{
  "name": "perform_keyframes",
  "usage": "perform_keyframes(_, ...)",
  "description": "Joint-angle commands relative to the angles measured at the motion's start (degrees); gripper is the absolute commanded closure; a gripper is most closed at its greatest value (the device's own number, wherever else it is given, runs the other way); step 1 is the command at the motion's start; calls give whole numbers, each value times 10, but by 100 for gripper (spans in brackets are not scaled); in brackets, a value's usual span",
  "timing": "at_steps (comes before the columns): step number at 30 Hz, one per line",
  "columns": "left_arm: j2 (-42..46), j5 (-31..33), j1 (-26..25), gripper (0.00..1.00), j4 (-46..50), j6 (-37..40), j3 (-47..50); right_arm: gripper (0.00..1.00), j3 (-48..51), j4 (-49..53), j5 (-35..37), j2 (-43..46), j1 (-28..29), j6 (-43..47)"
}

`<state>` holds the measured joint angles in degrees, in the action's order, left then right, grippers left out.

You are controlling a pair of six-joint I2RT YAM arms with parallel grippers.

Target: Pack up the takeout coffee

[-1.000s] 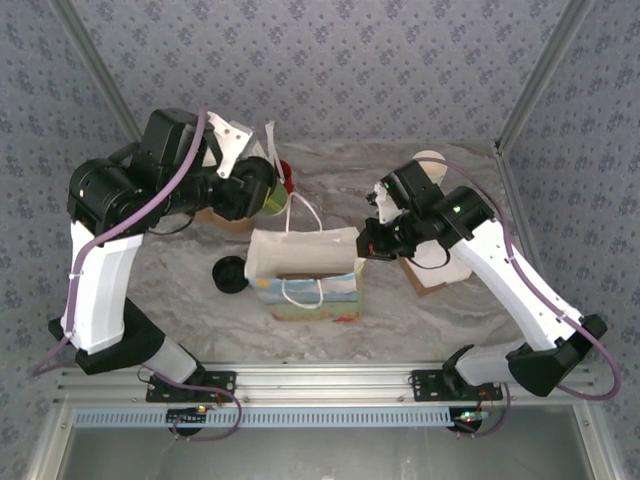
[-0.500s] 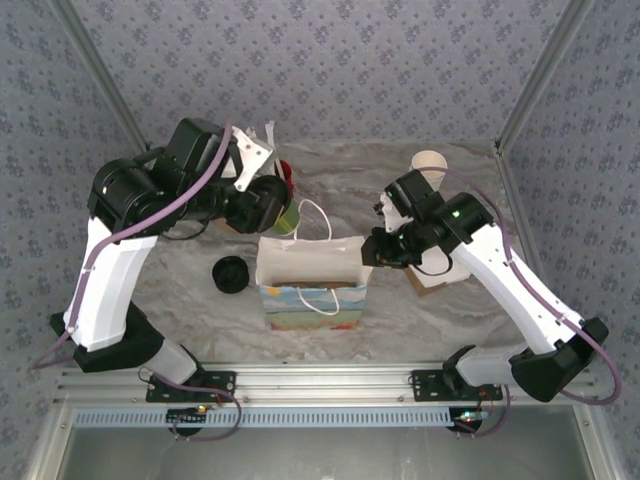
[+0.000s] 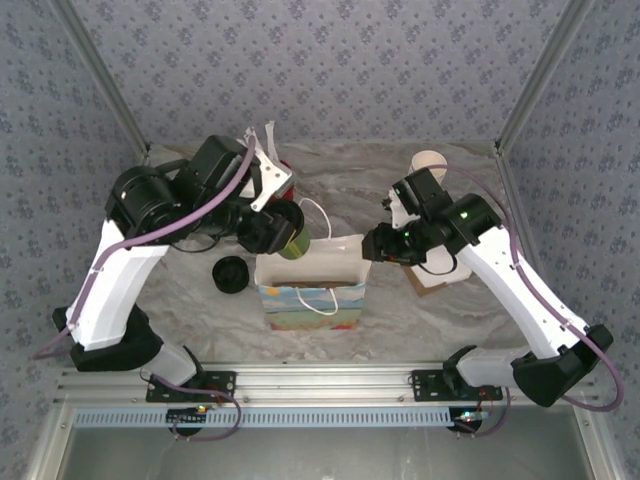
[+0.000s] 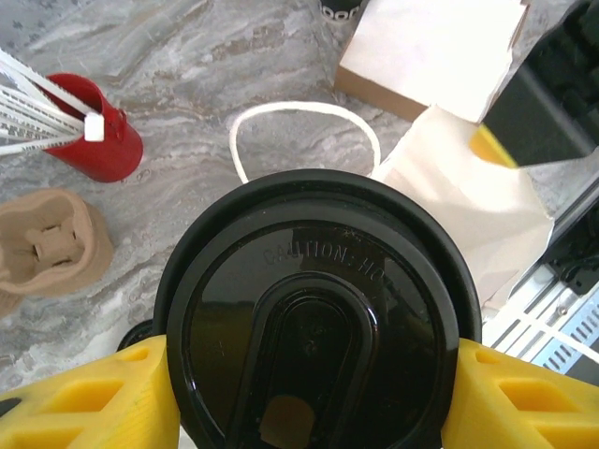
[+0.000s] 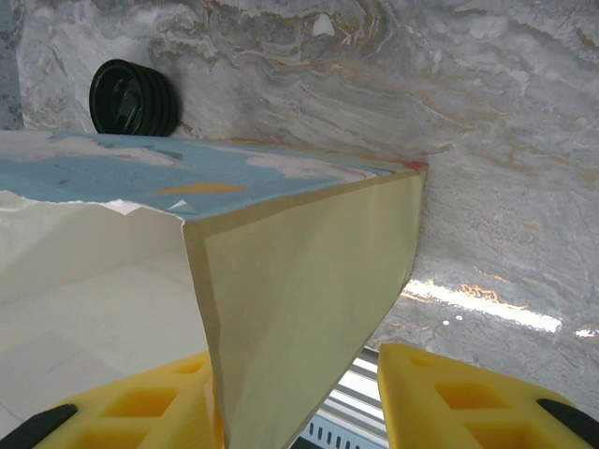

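Observation:
The takeout coffee (image 3: 294, 241), an olive-green cup under a black lid (image 4: 318, 318), hangs just above the back left corner of the open gift bag (image 3: 310, 297). My left gripper (image 3: 283, 228) is shut on it, and a yellow finger (image 4: 84, 398) presses each side of the lid in the left wrist view (image 4: 314, 398). The bag stands upright with its mouth open, its white handle loop (image 4: 304, 112) lying behind it. My right gripper (image 3: 373, 246) is at the bag's right end, jaws apart around the side wall (image 5: 299, 290). The right fingertip (image 5: 459, 398) stands clear of the paper (image 5: 295, 402).
A stack of black lids (image 3: 231, 273) lies left of the bag (image 5: 131, 98). A red cup of white sticks (image 4: 94, 140) and a brown pulp carrier (image 4: 47, 243) sit at the back left. White paper cups (image 3: 430, 163) and a cardboard box (image 3: 432, 277) are on the right.
My left arm has carried the coffee rightward and toward me to the bag's back corner. The right gripper has opened off the bag's edge, and the bag now stands upright and open.

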<state>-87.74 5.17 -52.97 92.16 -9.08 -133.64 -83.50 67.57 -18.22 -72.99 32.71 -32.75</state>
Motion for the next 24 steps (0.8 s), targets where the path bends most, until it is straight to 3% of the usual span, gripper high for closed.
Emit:
perform_keyframes(1, 17, 3, -5, 37, 40, -7, 23, 53, 1, -4, 4, 5, -8, -1)
perform_keyframes(24, 75, -29, -5, 40, -93, 9, 269, 45, 21, -43, -27, 3, -5, -2)
